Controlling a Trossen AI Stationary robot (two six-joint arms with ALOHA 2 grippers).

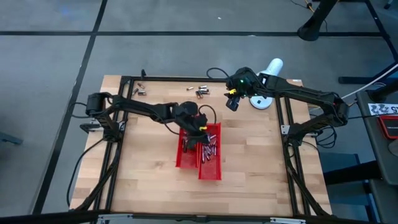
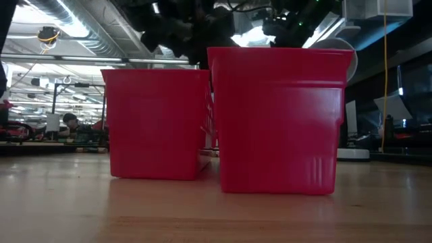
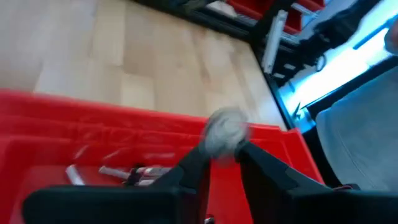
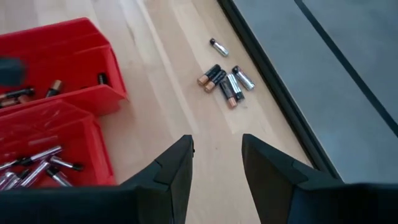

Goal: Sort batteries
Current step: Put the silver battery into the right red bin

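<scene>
Nearest the low camera stand the two red trays (image 2: 223, 115); my left gripper (image 3: 222, 144) hovers above one, pinching a battery (image 3: 225, 127) end-on, ready to drop. My right gripper (image 4: 216, 160) hangs empty, jaws parted, near the loose batteries (image 4: 225, 81) it should next descend on

The wooden table (image 1: 149, 180) carries two red trays (image 1: 200, 152), loose batteries (image 1: 202, 92) and a white stand (image 1: 261, 101).

Robotics lab/workshop, exposed ceiling ducts (image 2: 81, 27) w/ strip lights, equipment benches (image 2: 47, 135) behind, framed wooden tabletop (image 1: 149, 180), grey floor (image 1: 50, 56)
</scene>
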